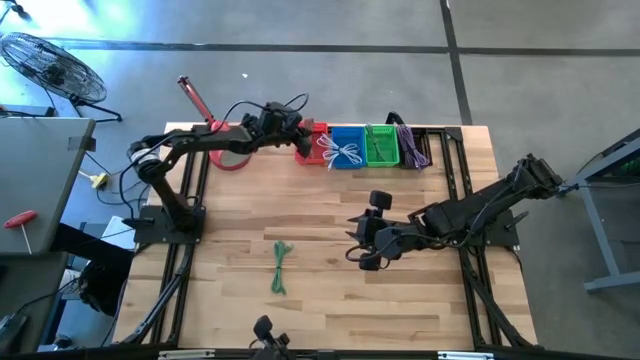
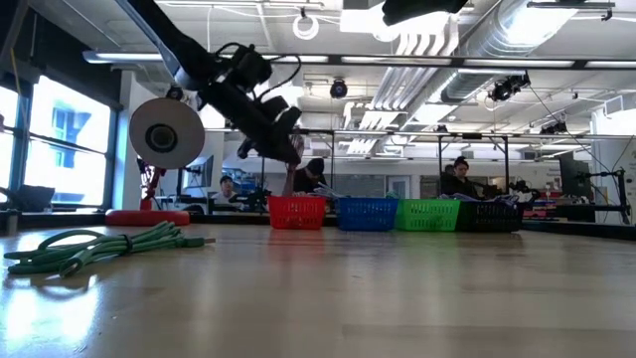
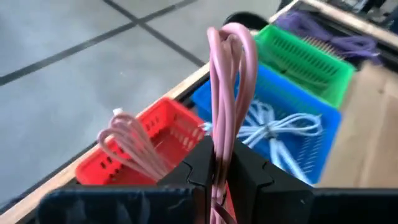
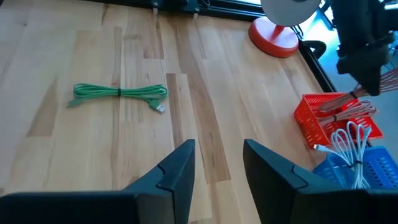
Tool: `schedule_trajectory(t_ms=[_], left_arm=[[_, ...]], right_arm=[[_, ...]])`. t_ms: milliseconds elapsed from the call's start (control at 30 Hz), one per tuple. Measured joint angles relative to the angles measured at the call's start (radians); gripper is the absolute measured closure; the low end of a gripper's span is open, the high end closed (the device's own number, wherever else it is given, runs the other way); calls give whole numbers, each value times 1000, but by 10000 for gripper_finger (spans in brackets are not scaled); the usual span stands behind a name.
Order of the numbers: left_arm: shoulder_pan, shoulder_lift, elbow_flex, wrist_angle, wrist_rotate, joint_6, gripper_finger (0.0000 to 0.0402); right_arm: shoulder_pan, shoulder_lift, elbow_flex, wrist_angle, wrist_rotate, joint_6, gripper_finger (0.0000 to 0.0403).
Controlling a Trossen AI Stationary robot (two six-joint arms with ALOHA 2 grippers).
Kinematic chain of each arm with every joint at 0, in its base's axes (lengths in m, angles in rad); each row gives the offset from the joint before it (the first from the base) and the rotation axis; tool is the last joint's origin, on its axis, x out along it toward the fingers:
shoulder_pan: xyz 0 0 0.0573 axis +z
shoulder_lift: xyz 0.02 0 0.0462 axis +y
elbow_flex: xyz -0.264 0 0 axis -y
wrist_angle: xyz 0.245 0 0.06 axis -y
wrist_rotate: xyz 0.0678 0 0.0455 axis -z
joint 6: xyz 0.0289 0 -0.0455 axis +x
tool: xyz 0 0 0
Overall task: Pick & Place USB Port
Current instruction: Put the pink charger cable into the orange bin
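The left tool (image 3: 219, 177) is clenched on a pink cable (image 3: 227, 93) and holds it over the red bin (image 3: 140, 146) at the bench's far edge, its lower loops already dipping inside. To finish well, it should lower until the whole bundle sits within the walls before letting go, so nothing drapes into the blue bin (image 3: 292, 134). The right tool (image 4: 217, 171) waits released over mid-bench, near the green cable (image 4: 121, 93).

Table (image 1: 330, 290): light wood planks with visible grain. Baskets at the upper centre of the high view: red basket (image 1: 310, 143), blue basket (image 1: 347, 147), green basket (image 1: 381, 145), dark basket (image 1: 415, 147). Cables: pink cable (image 3: 227, 93), white cable (image 1: 341, 152), green cable (image 1: 281, 266), purple cable (image 1: 411, 143). Lamp base (image 4: 274, 37): red.
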Motion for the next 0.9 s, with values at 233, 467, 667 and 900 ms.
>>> schedule_trajectory(t_ms=[233, 467, 667, 900], left_arm=[[39, 72, 0, -15, 3, -3, 372], [42, 101, 0, -10, 27, -4, 346], [42, 99, 0, -9, 16, -21, 278], [42, 49, -2, -17, 59, -30, 193]], right_arm=[[0, 0, 0, -1, -2, 0, 274], [0, 0, 0, -7, -7, 0, 274], [0, 0, 0, -25, -8, 15, 274], [0, 0, 0, -40, -7, 30, 274]])
